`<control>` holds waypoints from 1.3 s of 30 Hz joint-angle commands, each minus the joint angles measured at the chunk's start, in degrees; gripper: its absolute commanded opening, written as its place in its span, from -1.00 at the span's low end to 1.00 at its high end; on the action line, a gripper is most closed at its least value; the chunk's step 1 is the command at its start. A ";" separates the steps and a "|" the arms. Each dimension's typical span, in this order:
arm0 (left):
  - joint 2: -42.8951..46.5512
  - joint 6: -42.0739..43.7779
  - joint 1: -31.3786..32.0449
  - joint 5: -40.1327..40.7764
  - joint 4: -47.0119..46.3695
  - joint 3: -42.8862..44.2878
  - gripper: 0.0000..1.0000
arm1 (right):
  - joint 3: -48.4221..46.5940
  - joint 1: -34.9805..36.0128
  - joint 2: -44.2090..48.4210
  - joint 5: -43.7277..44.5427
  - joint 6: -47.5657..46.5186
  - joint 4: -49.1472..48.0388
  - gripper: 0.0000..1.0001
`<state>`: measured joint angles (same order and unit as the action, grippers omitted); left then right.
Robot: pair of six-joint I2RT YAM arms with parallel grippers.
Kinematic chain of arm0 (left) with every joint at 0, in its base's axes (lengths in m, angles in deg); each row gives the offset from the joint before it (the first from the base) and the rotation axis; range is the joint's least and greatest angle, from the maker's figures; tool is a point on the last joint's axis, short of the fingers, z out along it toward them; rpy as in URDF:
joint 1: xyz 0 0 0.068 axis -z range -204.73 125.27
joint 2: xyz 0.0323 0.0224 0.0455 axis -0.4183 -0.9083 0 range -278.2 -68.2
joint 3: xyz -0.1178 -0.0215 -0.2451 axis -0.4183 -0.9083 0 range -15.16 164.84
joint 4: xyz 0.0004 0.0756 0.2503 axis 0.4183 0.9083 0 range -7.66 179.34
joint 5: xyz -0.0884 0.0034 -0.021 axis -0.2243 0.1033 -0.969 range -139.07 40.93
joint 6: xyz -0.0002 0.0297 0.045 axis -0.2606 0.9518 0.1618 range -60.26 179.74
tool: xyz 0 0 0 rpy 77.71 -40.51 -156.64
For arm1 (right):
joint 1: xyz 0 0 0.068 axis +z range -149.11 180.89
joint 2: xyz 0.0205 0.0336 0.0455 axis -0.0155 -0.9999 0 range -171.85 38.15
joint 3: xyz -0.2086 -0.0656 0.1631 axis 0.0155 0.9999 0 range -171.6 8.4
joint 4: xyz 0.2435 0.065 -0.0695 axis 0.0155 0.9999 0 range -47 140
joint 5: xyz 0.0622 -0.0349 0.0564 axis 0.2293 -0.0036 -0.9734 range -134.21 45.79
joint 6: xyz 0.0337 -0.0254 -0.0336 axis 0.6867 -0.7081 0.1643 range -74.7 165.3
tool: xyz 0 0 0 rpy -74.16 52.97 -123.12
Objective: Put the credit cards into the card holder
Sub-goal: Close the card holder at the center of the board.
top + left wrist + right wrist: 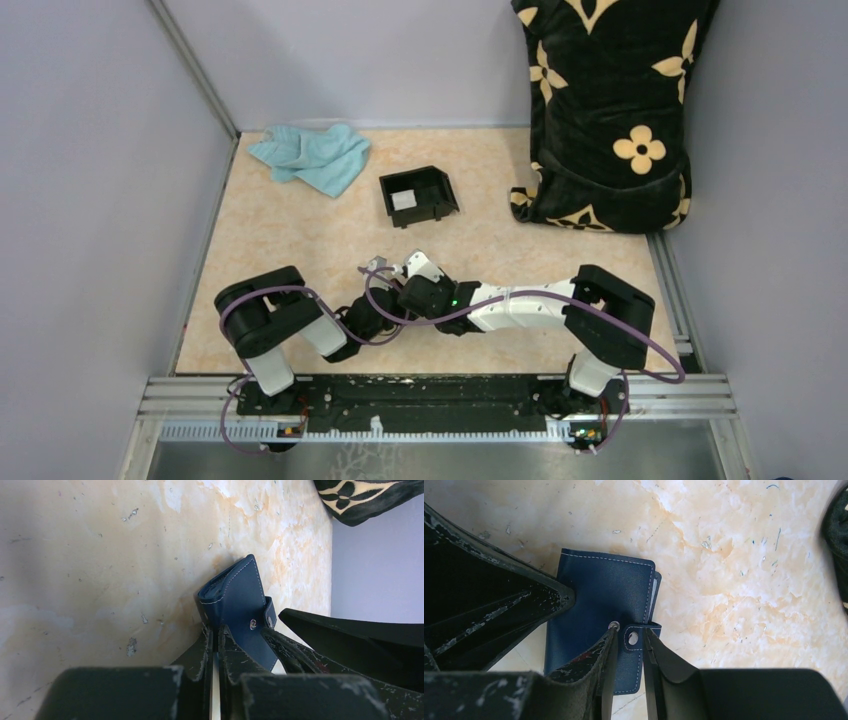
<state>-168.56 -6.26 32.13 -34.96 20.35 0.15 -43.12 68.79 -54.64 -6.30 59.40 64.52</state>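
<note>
Navy leather: the card holder [599,600] lies near the middle of the table's near edge, between the two arms, folded over with a pale card edge showing along its side.
Step in hand: judging by the snap, the work is on the closing tab [634,638]; whether it is being opened or fastened I cannot tell.
Right gripper [629,645]: fingers almost together, around the tab but not gripping it, silver snap showing between them.
Left gripper [216,645]: fingers pressed nearly together on the wallet's edge, holding it tilted up off the table; something thin and pale sits in the slit between them, maybe a card.
Other cards: a pale one [402,200] lies inside the black box [440,186] towards the far edge; no orange one shows.
Next move: calls for a steady left hold while the right works the tab without dragging the wallet.
Also there: a teal cloth [310,155] at the far left corner, a patterned bag [605,110] at the far right.
</note>
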 commanded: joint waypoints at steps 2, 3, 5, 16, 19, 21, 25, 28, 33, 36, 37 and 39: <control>-2.83 2.00 0.40 -2.16 9.56 -1.32 -1.00 | -1.05 0.71 -0.53 1.12 0.48 -0.49 -0.50; -2.88 2.01 0.37 -2.22 9.53 -1.31 -1.00 | -1.01 0.67 -0.56 0.99 0.56 -0.50 -0.51; -2.91 1.97 0.37 -2.24 9.53 -1.38 -1.00 | -0.81 0.67 -0.78 0.82 0.73 -0.50 -0.52; -3.23 1.80 0.36 -2.38 9.01 -1.42 -1.00 | -0.11 0.69 -0.94 0.71 1.17 -0.45 -0.51; -3.41 1.76 0.38 -2.42 8.91 -1.38 -1.00 | 0.07 0.69 -1.15 0.77 1.27 -0.50 -0.51; -3.50 1.75 0.36 -2.50 8.78 -1.44 -1.00 | 0.22 0.66 -1.20 0.81 1.36 -0.46 -0.52; -3.35 1.68 0.36 -2.41 8.84 -1.63 -1.00 | 0.51 0.66 -1.21 1.02 1.69 -0.16 -0.55; -3.35 1.75 0.40 -2.35 8.82 -1.53 -1.00 | 0.68 0.66 -0.70 1.09 1.80 0.02 -0.60; -3.41 1.73 0.37 -2.46 8.78 -1.53 -1.00 | 0.76 0.62 -0.24 1.44 1.89 0.37 -0.61; -3.29 1.72 0.36 -2.42 8.78 -1.56 -1.00 | 0.67 0.59 -0.36 1.79 1.89 0.28 -0.65; -3.24 1.75 0.37 -2.39 8.75 -1.59 -1.00 | 0.60 0.57 -0.39 1.93 1.89 0.29 -0.67; -3.22 1.74 0.36 -2.34 8.74 -1.60 -1.00 | 0.55 0.57 -0.39 2.14 1.74 0.39 -0.74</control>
<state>-169.21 -6.33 32.13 -35.22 19.30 0.15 -42.84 68.79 -55.74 -6.08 60.52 65.18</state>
